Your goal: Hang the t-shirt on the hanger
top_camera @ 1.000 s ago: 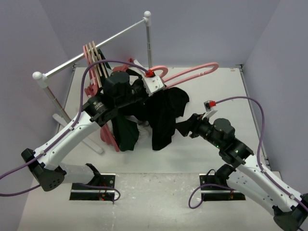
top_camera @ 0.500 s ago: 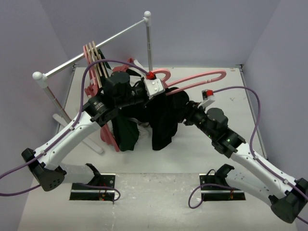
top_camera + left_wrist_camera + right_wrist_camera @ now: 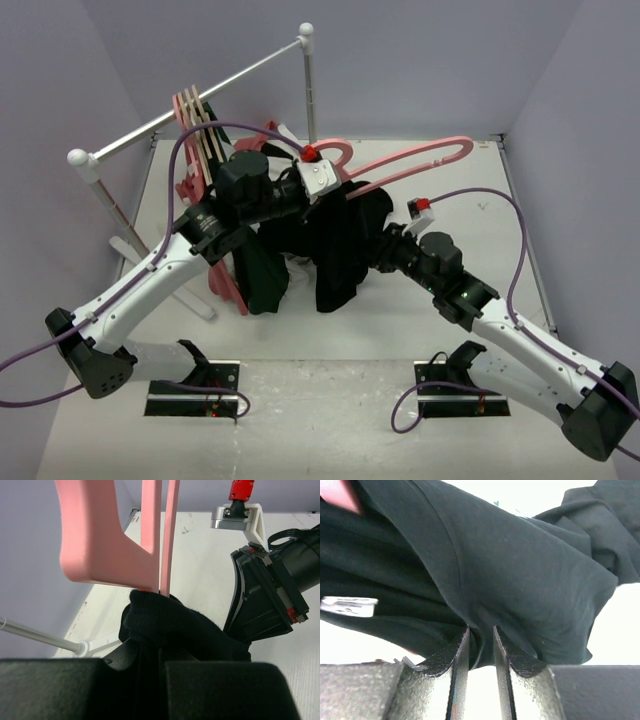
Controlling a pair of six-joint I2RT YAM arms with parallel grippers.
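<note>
Dressing the hanger (image 3: pixel 100 545): left end effector (image 3: pixel 160 677) clamps it shut; right end effector (image 3: pixel 476 650), nearly closed, is closing on the t-shirt (image 3: pixel 520 580), likely to draw it over a shoulder next.

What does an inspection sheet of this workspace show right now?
Surface: white table.
Job's things: black t-shirt bunched on the pink hanger, held above the table.
Clutter: beige hangers on the rail, dark green garment below them.
Hands: left hand shut on the hanger; right hand closing on a t-shirt fold.
Cables: purple cables loop off both arms.
Surroundings: clothes rail at left, pale walls.
</note>
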